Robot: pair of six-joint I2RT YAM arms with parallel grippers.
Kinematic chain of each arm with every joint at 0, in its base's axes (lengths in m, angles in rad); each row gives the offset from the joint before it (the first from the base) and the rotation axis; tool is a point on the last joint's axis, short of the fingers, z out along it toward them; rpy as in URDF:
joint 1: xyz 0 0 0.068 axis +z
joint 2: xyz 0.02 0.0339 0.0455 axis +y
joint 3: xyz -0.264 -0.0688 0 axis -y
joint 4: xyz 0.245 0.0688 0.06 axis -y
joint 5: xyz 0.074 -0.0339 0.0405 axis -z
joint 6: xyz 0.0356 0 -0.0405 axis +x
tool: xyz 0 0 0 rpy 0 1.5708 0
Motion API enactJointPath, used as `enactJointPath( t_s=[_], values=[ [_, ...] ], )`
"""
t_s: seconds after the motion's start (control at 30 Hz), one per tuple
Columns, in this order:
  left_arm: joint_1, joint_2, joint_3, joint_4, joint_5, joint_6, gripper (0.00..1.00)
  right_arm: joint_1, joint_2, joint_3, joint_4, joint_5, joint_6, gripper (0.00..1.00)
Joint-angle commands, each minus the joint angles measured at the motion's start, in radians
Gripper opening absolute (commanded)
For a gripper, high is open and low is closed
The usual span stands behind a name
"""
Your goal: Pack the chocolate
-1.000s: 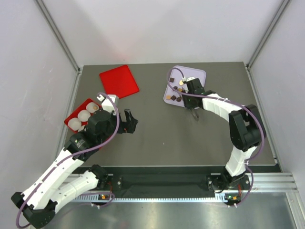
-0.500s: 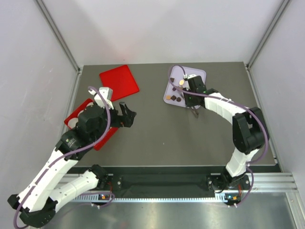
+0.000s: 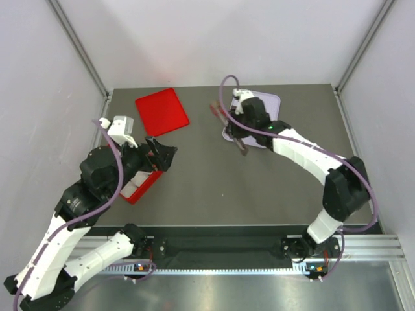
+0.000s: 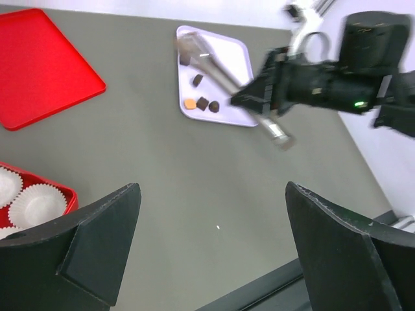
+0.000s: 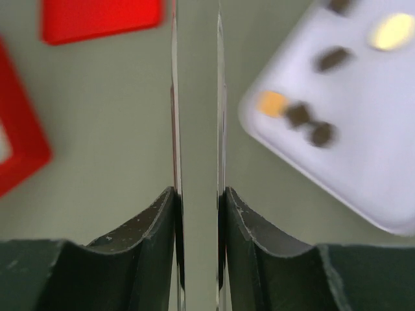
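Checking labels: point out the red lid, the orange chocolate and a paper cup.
red lid [image 3: 162, 111]: top view, centre of its flat face.
orange chocolate [image 4: 190, 103]: left wrist view, its top.
paper cup [image 4: 39, 204]: left wrist view, its inner base.

Tiny bite-sized chocolate pieces [image 4: 202, 103], mostly dark brown, with 1 orange-tan piece [image 4: 189, 103] and 1 pale yellow piece [image 5: 393, 31], lie loose on the pale lilac square plastic tray [image 4: 235, 55], 3 in a tight row.

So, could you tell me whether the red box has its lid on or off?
Off: the flat red lid lies on the table, apart from the red box, whose paper cups show.
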Motion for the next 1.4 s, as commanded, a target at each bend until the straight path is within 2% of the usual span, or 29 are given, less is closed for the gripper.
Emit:
enactJointPath(
  t_s=[0.0, 0.23, 0.43, 0.53, 0.83, 1.1, 1.37],
  values=[
    [0.0, -0.035, 0.059, -0.004, 0.014, -0.016, 0.98, 0.115, 0.084, 0.114, 0.14, -0.063, 0.093, 0.25],
    [0.002, -0.055, 0.131, -0.011, 0.034, -0.016, 0.98, 0.308, 0.353, 0.41, 0.229, -0.075, 0.11, 0.24],
    [0.001, -0.069, 0.149, -0.024, 0.026, -0.014, 0.97, 0.416, 0.587, 0.654, 0.249, -0.078, 0.092, 0.24],
    [0.0, -0.077, 0.154, -0.034, 0.012, -0.014, 0.98, 0.448, 0.638, 0.731, 0.256, -0.074, 0.077, 0.24],
    [0.0, -0.105, 0.166, -0.054, 0.011, 0.018, 0.98, 0.54, 0.766, 0.832, 0.27, -0.06, 0.067, 0.26],
    [0.0, -0.114, 0.163, -0.063, 0.006, 0.028, 0.99, 0.576, 0.844, 0.926, 0.256, -0.063, 0.069, 0.28],
    [0.001, -0.121, 0.16, -0.059, -0.008, 0.033, 0.99, 0.59, 0.87, 0.94, 0.241, -0.045, 0.066, 0.31]
  ],
)
